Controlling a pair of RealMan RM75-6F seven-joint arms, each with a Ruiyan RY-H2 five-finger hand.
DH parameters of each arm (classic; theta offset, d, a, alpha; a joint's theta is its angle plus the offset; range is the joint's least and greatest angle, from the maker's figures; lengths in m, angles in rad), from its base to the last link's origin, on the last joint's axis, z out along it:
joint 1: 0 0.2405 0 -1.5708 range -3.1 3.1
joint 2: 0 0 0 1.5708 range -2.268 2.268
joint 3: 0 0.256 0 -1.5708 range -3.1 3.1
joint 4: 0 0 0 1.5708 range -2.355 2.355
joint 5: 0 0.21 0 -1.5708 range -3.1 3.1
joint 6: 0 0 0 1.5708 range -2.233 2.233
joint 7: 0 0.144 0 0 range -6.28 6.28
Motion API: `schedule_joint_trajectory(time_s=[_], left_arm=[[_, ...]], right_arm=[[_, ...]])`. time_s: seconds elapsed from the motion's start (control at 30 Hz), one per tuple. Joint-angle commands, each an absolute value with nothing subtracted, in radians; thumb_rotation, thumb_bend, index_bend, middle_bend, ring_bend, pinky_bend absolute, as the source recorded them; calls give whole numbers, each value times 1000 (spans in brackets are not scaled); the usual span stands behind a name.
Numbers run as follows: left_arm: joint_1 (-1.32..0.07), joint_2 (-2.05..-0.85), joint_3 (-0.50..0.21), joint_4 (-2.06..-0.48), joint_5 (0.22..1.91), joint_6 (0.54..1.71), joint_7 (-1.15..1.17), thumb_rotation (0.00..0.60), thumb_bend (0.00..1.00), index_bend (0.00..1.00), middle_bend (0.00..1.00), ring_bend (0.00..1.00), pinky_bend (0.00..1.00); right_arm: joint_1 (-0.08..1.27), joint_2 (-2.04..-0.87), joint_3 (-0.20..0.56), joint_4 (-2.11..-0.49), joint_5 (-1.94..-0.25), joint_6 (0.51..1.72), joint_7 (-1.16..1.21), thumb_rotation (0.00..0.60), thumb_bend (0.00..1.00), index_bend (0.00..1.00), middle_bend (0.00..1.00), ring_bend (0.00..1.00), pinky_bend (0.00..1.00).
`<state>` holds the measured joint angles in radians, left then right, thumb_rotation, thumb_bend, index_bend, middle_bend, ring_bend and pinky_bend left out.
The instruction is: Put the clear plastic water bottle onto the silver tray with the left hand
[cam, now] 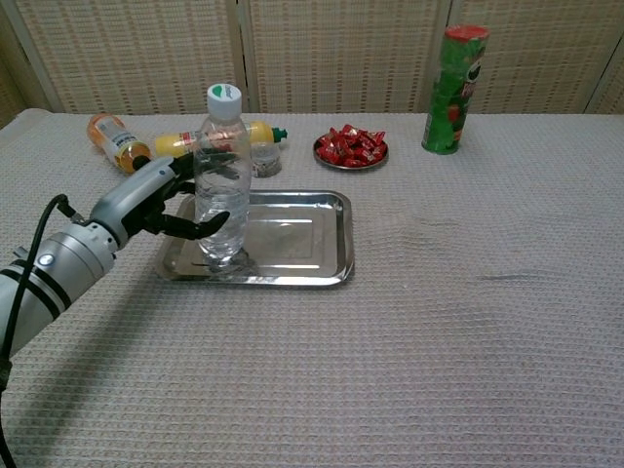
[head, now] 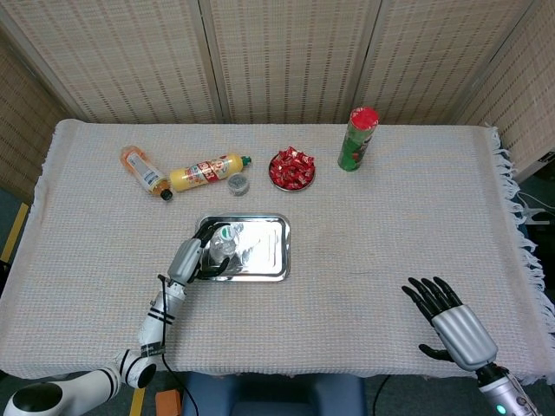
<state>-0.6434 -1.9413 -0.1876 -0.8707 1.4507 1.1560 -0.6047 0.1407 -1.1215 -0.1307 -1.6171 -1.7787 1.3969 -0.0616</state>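
The clear plastic water bottle (cam: 222, 175) with a white and green cap stands upright on the left part of the silver tray (cam: 302, 239), seen from above as bottle (head: 223, 243) on tray (head: 264, 251). My left hand (cam: 166, 200) grips the bottle around its middle from the left, fingers wrapped round it; the head view shows the same left hand (head: 188, 257) at the tray's left edge. My right hand (head: 451, 325) hovers at the near right of the table, fingers spread, holding nothing.
At the back left lie an orange bottle (head: 143, 171) and a yellow bottle (head: 206, 171), with a small jar (head: 238, 184) beside them. A dish of red candies (head: 291, 169) and a green can (head: 356, 139) stand behind the tray.
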Motion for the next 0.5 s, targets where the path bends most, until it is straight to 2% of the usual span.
schedule_joint_trajectory(time_s=[0.03, 0.17, 0.5], left_arm=[[-644, -1944, -189, -865, 1442, 1152, -593, 600, 460, 1, 19, 0, 52], [-642, -1921, -188, -893, 1435, 1137, -615, 600, 422, 0, 0, 0, 2], [-633, -1812, -170, -1030, 1410, 1059, -620, 600, 358, 0, 0, 0, 0]], right_arm=[[140, -1122, -130, -1617, -1779, 1398, -63, 600, 15, 0, 0, 0, 0], [140, -1122, -130, -1617, -1779, 1397, -64, 600, 15, 0, 0, 0, 0], [140, -1127, -130, -1618, -1777, 1390, -75, 600, 14, 0, 0, 0, 0]])
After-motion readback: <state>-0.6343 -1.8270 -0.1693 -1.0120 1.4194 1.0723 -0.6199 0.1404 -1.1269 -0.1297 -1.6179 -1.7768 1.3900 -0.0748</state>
